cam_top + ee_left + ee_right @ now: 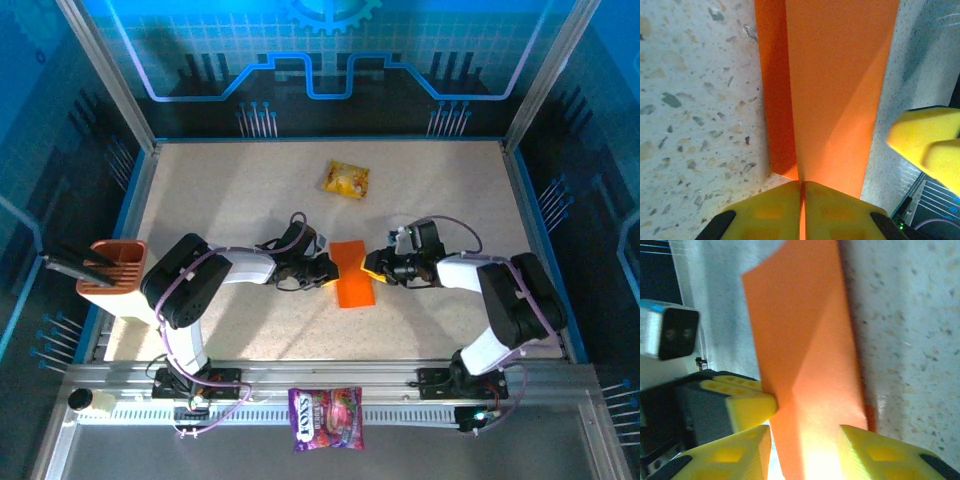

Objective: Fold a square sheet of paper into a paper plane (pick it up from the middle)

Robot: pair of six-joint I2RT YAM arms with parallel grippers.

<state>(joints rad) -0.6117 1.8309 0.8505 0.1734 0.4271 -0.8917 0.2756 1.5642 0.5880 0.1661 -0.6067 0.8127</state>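
Note:
The square sheet of paper is bright orange and lies mid-table, folded into a narrow strip with a diagonal crease. My left gripper is at its left edge. In the left wrist view its yellow jaws are shut on an upright fold of the paper. My right gripper is at the paper's right edge. In the right wrist view it stands open, the paper running between its spread fingers without a pinch. The left gripper's fingertip touches the paper's far edge there. The paper plane is not yet finished.
A glossy yellow snack packet lies toward the back of the table. A purple printed bag sits on the front rail between the arm bases. A brown holder with black tools stands at the left edge.

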